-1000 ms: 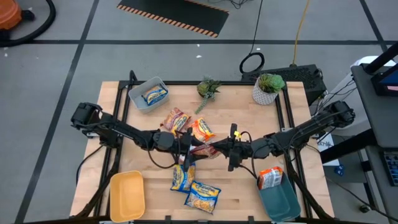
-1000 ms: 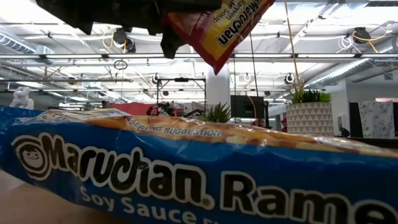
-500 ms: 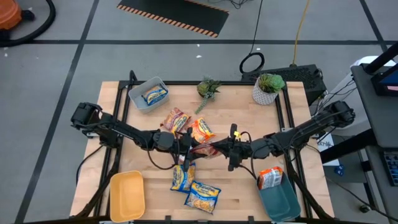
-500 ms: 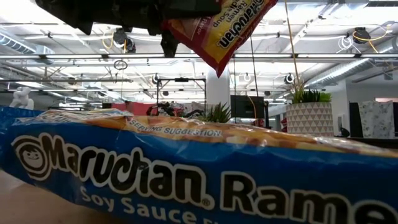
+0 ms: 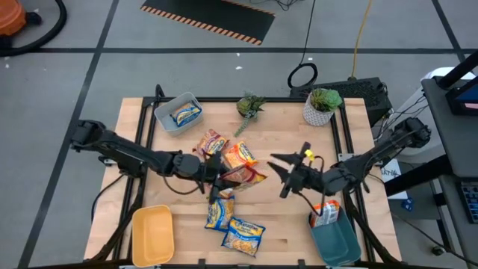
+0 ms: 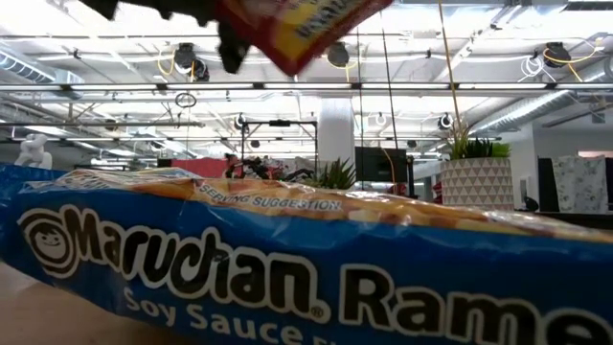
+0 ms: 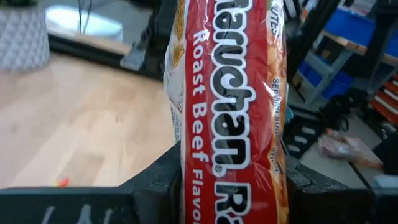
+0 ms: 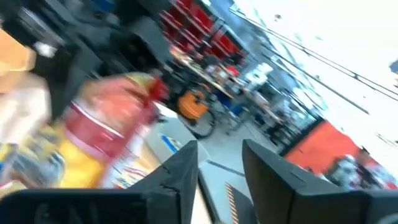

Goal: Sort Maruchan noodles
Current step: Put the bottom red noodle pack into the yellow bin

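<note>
My left gripper is over the table's middle, shut on a red-and-yellow Roast Beef packet, which also shows in the low view. My right gripper hovers open just right of that packet and touches nothing; its wrist view shows a bare gap. Two orange-red packets lie flat toward the far side. Two blue packets lie near the front edge. A blue Soy Sauce packet fills the low view. My left gripper holds the red packet by its left end, pinched between the two fingers. The fingers come level from the table's left. The packet is lifted clear of the table and sticks out toward the right, beyond the fingertips.
A grey bin at the far left holds a blue packet. A yellow bin sits at the near left. A teal bin at the near right holds an orange packet. Two potted plants stand along the far edge.
My right gripper has come away from the red packet and drawn back toward the table's right. My left gripper has taken hold of the packet, pulled it slightly toward the left and raised it; in the low view the packet now sits higher and farther left.
</note>
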Controlling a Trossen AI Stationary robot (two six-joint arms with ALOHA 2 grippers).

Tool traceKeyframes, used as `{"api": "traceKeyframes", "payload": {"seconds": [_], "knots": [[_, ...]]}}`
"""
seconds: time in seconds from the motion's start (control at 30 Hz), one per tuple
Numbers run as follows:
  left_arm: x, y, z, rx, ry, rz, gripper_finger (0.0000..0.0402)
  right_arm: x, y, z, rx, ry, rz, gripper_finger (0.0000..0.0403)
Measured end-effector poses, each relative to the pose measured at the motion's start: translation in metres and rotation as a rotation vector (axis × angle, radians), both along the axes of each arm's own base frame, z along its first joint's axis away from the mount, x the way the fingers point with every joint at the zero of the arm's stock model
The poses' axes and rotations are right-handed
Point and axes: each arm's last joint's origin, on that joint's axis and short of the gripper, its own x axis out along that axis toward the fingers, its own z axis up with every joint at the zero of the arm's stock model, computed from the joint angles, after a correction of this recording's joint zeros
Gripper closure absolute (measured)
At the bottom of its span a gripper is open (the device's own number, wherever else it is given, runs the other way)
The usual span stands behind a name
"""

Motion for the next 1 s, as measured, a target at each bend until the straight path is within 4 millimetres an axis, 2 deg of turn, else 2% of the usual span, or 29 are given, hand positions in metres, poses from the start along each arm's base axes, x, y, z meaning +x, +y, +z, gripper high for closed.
{"api": "traceKeyframes", "payload": {"seconds": [0.23, 0.43, 0.57, 0.7, 0.9, 1.0], "knots": [[-0.044, -0.012, 0.024, -0.020, 0.097, -0.035, 0.0257, -0.014, 0.006, 0.007, 0.007, -0.021, -0.118, 0.0266], [-0.083, -0.019, 0.044, -0.120, 0.126, -0.031, 0.0257, -0.018, 0.008, 0.008, -0.008, -0.013, -0.132, 0.0266], [-0.106, -0.024, 0.050, -0.147, 0.167, -0.070, 0.0257, -0.018, 0.008, 0.008, -0.003, -0.017, -0.131, 0.0266], [-0.125, -0.028, 0.044, -0.106, 0.278, -0.115, 0.0257, -0.018, 0.008, 0.008, 0.017, -0.029, -0.131, 0.0266], [-0.152, -0.038, 0.023, -0.117, 0.584, -0.180, 0.0257, -0.018, 0.009, 0.008, 0.020, -0.031, -0.130, 0.0266], [-0.162, -0.042, 0.015, -0.139, 0.711, -0.155, 0.0256, -0.018, 0.009, 0.008, 0.020, -0.031, -0.129, 0.0266]]}}
